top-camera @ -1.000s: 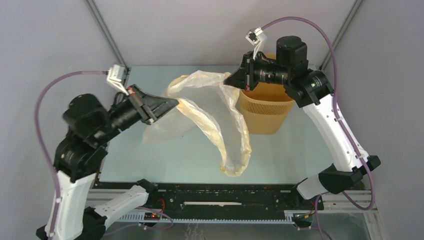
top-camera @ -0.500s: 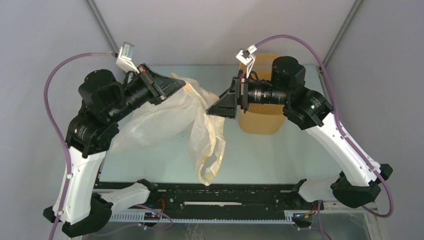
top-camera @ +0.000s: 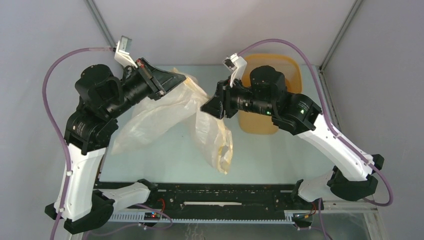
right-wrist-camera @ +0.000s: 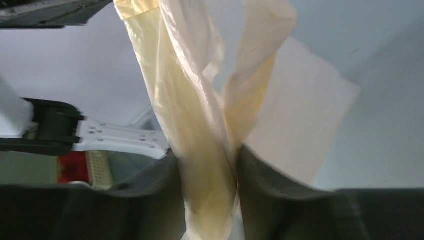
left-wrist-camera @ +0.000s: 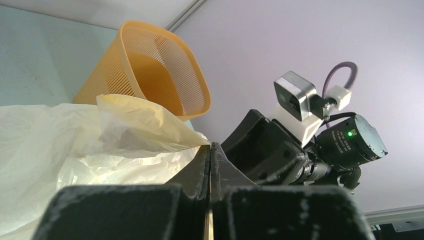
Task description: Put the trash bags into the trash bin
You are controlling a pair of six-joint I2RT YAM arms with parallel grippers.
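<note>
Bag (top-camera: 160, 112), thin and translucent yellow, is held up above the table (top-camera: 280, 155) at about 11 o'clock in the top view. It is pinched at its upper edge by the left gripper (top-camera: 175, 80). In the left wrist view those jaws are seen pressed fully together, with a fold of film caught at their tips. From that hold, one sheet is draped toward 8 o'clock. A narrower strand is hung toward 6 o'clock, with its end low near the table's near edge.

Right gripper (top-camera: 209, 107) is placed at about 12 o'clock, just beside the strand's upper part. In the right wrist view the strand is seen running between the two fingers (right-wrist-camera: 150, 190), which stand partly apart, one on each side of it. Film is touched on both sides, but a firm grip cannot be confirmed.

Bin (top-camera: 291, 67) is stood upright at about 1 o'clock, behind the right arm and partly hidden by it. Its mouth is open upward. No part of the bag is seen inside it.
</note>
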